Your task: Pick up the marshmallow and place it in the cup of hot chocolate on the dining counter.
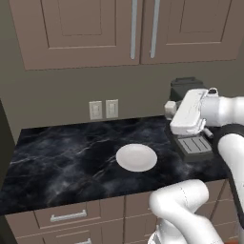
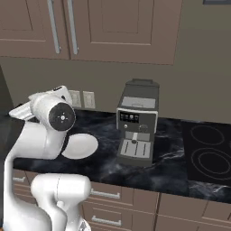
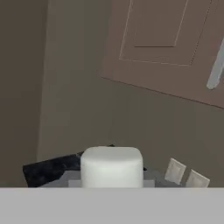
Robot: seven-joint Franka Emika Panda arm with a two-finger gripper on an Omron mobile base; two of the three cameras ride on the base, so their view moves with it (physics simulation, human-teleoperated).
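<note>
Marshmallow is sitting right at the hand camera, a pale soft-edged block rising at the bottom of the hand view where the fingertips belong, so it is most likely being held between them; the fingers themselves are hidden behind it, and their grip cannot be told for certain. Such a block is looking light and squashy, likely to deform under a hard squeeze and unlikely to slip, so a gentle hold across its flat sides would suit it best. Above the plate on the dark counter, the arm is reaching high with its wrist raised and turned toward the wall, the camera looking at cupboard doors and wall sockets. Right of the plate, a coffee machine is standing.
</note>
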